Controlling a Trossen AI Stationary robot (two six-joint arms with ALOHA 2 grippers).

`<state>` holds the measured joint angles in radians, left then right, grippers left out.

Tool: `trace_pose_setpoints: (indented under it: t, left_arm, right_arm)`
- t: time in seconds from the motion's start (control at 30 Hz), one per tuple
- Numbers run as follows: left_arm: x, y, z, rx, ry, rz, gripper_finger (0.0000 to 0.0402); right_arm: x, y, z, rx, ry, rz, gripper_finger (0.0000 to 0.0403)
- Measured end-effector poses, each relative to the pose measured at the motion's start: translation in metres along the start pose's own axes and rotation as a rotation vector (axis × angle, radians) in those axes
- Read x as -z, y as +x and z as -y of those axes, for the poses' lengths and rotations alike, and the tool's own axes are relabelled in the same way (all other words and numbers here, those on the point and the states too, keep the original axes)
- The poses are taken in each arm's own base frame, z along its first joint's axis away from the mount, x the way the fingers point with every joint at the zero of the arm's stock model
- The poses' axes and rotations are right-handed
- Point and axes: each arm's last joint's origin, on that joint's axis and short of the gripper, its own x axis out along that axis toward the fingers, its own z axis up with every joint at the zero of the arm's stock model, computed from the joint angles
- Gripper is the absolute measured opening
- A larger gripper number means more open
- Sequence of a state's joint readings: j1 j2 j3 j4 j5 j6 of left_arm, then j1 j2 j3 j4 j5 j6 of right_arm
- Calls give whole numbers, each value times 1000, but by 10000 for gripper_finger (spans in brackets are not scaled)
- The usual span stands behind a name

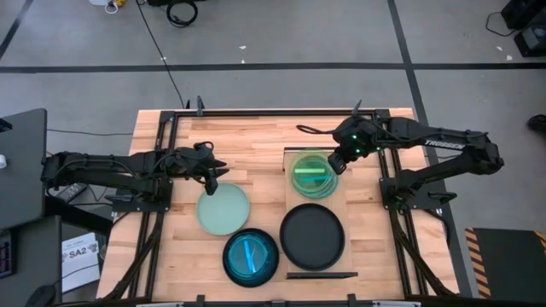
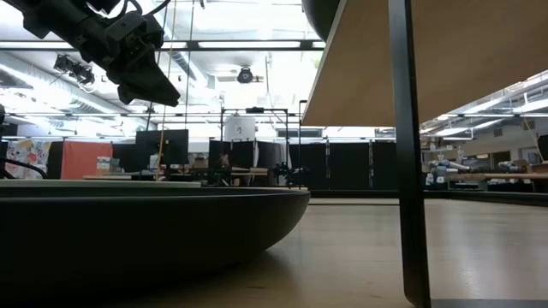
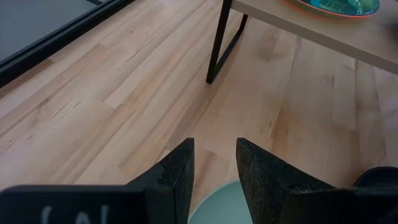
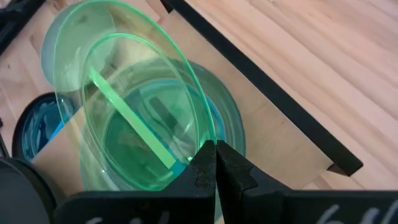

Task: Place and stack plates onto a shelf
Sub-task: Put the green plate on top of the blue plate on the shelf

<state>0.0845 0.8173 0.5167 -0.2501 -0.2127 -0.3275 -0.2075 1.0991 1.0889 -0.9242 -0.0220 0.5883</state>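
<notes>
My right gripper (image 1: 336, 162) is shut on a lime-green plate (image 1: 312, 173), held tilted over the shelf (image 1: 293, 196), a pale plank on thin black legs. Under it, a teal-blue plate (image 4: 231, 121) with an orange rim (image 3: 339, 7) lies flat on the shelf. My left gripper (image 1: 213, 176) hovers open above the far edge of the pale mint plate (image 1: 223, 210), which lies flat on the table; it touches nothing. Nearer the near edge, a second teal-blue plate (image 1: 251, 257) lies flat on the tabletop, and a black plate (image 1: 312, 236) on the shelf. My right gripper pinches the lime-green plate by its rim (image 4: 205, 140) between the two fingers, coming from the table's right and slanting down. The plate is tilted, its held side raised, over the teal-blue plate on the shelf; whether its lower edge rests there I cannot tell.
The shelf's black leg (image 2: 407, 154) stands close by the black plate (image 2: 128, 231). The thin dark bar (image 1: 321, 275) by the table's near edge is part of the shelf's leg frame. A black frame runs along the table's sides and far edge (image 1: 256, 112). Bare wood shows left of the shelf (image 3: 124, 81).
</notes>
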Motion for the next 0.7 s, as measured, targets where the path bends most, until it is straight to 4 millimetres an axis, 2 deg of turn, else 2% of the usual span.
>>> trace_pose_setpoints:
  t: [0.53,0.7]
  left_arm:
    - [0,0,0,-1,0,-2,126]
    - [0,0,0,-1,0,-2,126]
  right_arm:
    - [-1,3,0,-19,-10,-21,10]
    - [-1,3,0,-19,-10,-21,29]
